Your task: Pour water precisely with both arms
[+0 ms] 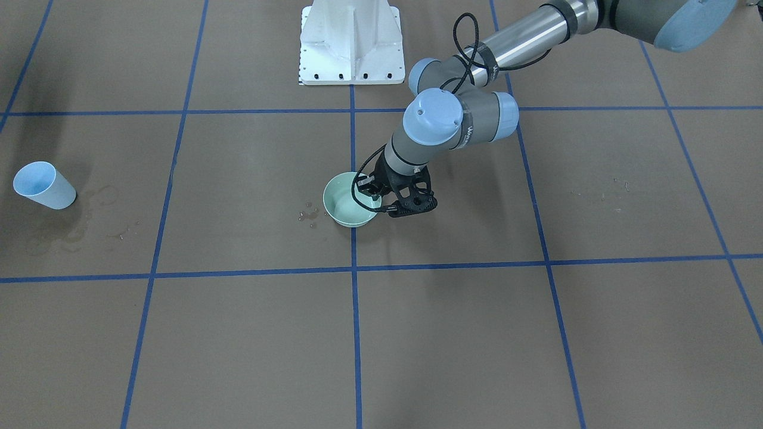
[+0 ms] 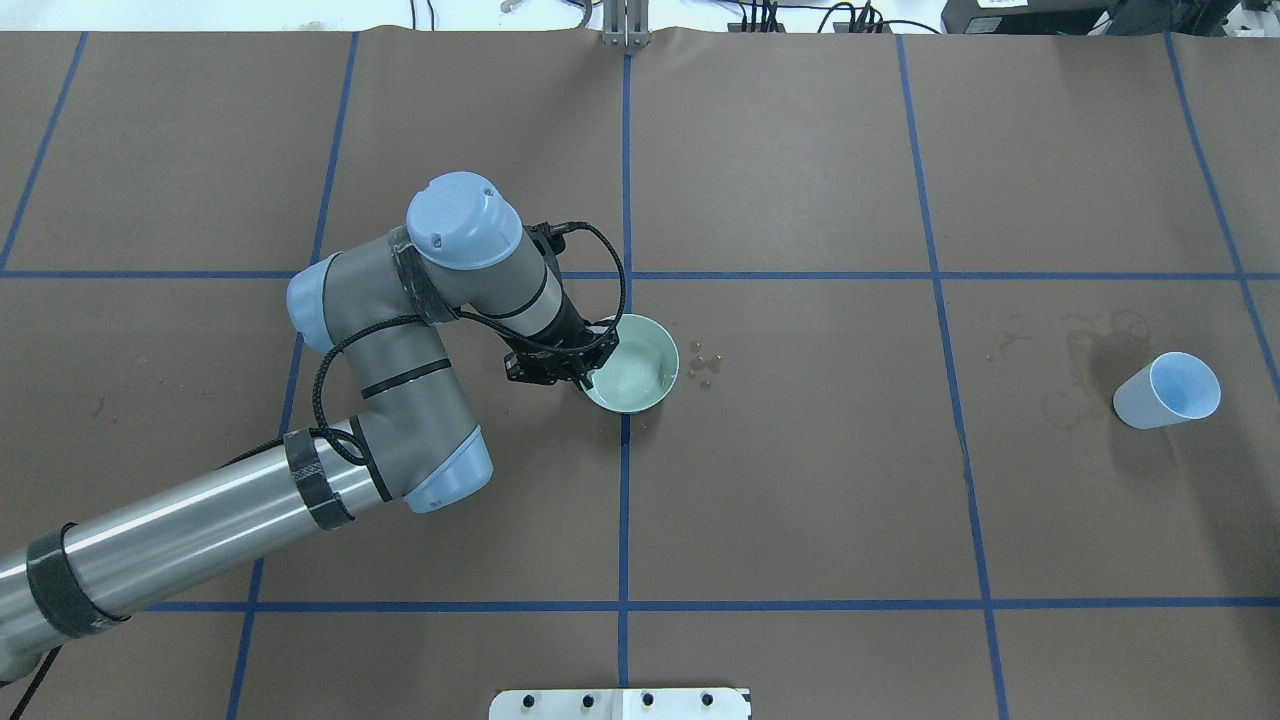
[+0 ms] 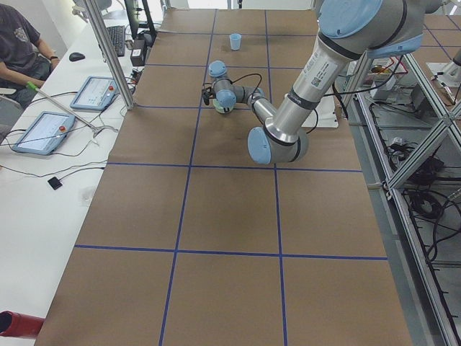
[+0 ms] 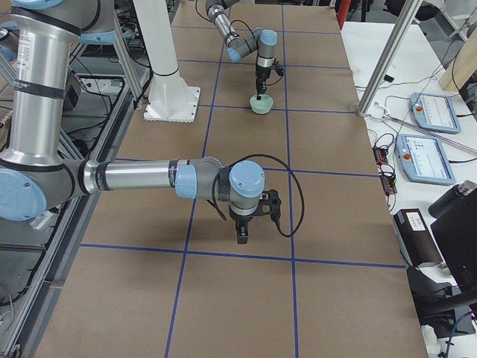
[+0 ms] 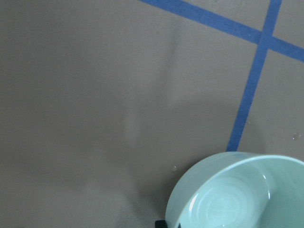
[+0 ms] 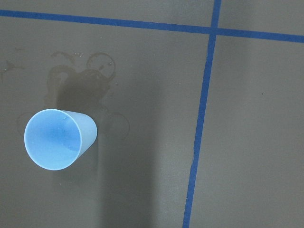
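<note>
Front view: the black left claw (image 1: pixel 374 199) pinches the right rim of the round pale green bowl (image 1: pixel 351 223) in the middle. A light blue plastic cup (image 1: pixel 43 185) stands at the far left.

Overhead view: a little clear water (image 2: pixel 632 378) shines inside the bowl, with small wet drops (image 2: pixel 703 366) just beside it.

Right side view: the black right claw (image 4: pixel 242 237) hangs over the brown table (image 4: pixel 328 224). It is wide open.

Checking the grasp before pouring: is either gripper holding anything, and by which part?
The left gripper seems to pinch the green bowl by its rim; the right gripper visibly holds nothing.
</note>
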Controlling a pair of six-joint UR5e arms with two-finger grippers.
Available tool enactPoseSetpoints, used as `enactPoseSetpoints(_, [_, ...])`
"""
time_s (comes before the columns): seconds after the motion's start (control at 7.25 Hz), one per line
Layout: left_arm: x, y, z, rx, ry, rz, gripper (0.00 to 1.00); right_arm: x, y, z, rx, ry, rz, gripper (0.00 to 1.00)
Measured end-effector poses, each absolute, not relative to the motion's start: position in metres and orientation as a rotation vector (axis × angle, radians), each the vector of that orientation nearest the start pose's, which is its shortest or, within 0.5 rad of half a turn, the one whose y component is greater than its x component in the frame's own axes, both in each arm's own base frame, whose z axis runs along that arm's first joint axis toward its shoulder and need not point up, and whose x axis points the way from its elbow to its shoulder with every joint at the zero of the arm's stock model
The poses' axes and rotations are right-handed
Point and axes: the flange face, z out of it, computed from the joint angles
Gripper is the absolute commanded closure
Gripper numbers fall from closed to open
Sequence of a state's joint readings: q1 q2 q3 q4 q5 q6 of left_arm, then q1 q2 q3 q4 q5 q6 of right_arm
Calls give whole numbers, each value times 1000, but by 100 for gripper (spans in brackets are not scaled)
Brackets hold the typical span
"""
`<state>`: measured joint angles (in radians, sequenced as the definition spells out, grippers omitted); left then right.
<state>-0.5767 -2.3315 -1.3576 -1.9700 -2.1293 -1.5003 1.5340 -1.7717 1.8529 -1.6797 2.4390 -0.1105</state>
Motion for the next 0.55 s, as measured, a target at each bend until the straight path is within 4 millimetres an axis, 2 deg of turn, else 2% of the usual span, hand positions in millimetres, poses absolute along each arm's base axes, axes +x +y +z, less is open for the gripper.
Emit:
enactPoseSetpoints(0.14, [589,-480,235,-195,1036,-195,40,42,-406,614,6,-869,-126,0])
enactPoseSetpoints(0.28, [588,-480,235,-192,1036,-197,28,42,-406,614,6,-869,-126,0])
enactPoseSetpoints(0.41, [588,-481,235,-186,1035,-200,22,42,-406,614,6,-869,-126,0])
enactPoseSetpoints(0.55, [586,-483,234,-178,1036,-205,22,42,-406,614,6,-869,-126,0])
